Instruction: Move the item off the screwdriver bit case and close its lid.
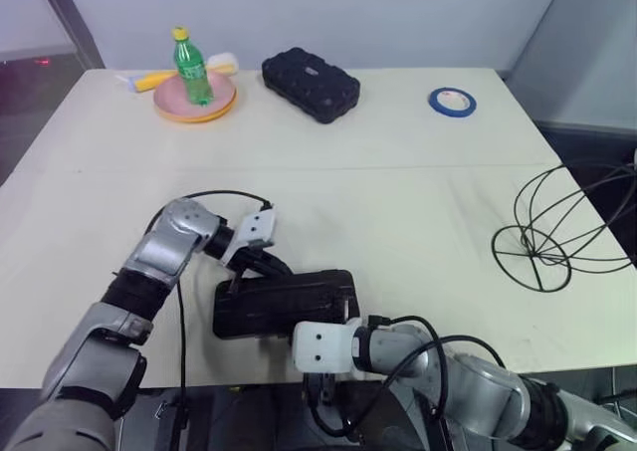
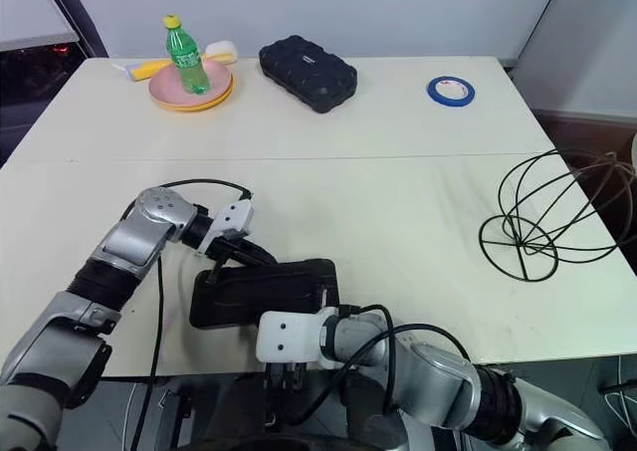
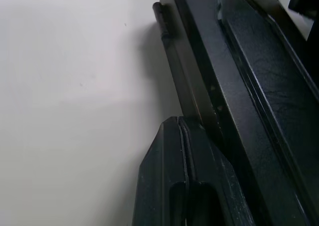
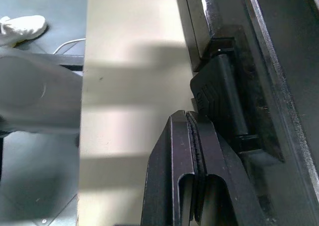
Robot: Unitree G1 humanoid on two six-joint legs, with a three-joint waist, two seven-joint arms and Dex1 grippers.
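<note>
The wire-hoop item (image 1: 572, 227) stands on the table at the far right, well apart from the screwdriver bit case (image 2: 214, 307). The case lies near the table's front edge, its dark lid (image 1: 289, 290) lying down flat on the tray. My left gripper (image 1: 279, 268) is shut and empty, its tips (image 3: 178, 121) against the case's far left edge by the hinge. Shut as well, my right gripper (image 4: 188, 115) sits at the case's near edge, right beside the black latch tab (image 4: 219, 101). I cannot tell whether the latch is fastened.
A thick bumpy black case (image 1: 311, 83) sits at the back centre and a blue tape roll (image 1: 452, 101) at the back right. A green bottle (image 1: 192, 68) stands on stacked plates (image 1: 214, 108) at the back left. The table's front edge (image 4: 84, 86) runs close to my right gripper.
</note>
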